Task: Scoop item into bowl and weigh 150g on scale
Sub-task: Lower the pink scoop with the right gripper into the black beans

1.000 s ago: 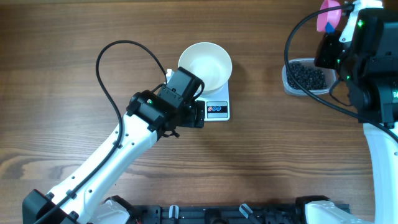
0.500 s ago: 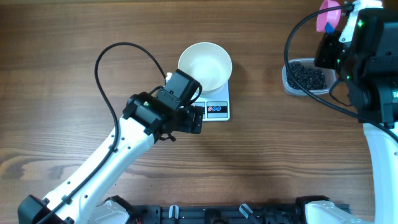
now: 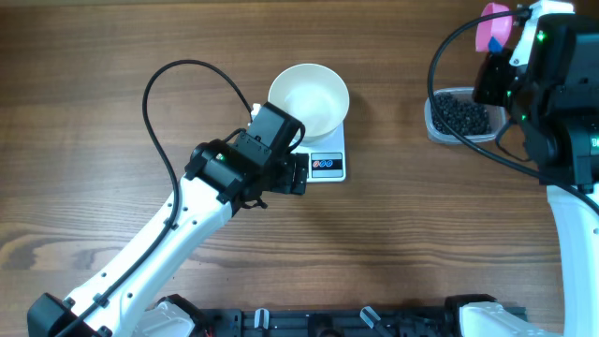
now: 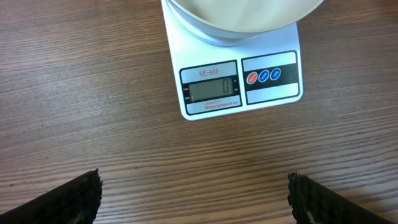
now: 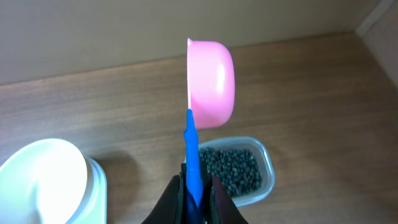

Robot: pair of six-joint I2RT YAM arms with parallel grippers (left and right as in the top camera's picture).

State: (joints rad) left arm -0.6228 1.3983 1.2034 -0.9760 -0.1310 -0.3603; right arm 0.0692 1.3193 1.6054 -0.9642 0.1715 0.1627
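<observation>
flat white scale (image 4: 239, 84): label says SF-400, screen shows 0 | round white bowl (image 4: 242, 15): on scale | small black grains (image 5: 230, 171): in clear tub (image 5: 266, 165) | left hand (image 4: 196, 198): fingers apart | right hand (image 5: 198, 196): clamped on pink scoop (image 5: 211, 81)

Robotics lab bench, wood-grain table (image 3: 84, 112), cabled left arm (image 3: 159, 241), right arm (image 3: 571, 234), kitchen scale (image 3: 328, 166)

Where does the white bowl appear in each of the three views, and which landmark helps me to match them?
Overhead: the white bowl is above the centre, standing on the scale.
Left wrist: only part of the bowl shows, at the top edge, on the scale.
Right wrist: the bowl is in the bottom left corner.
Shared landmark: the scale under the bowl shows in all three views.
</observation>
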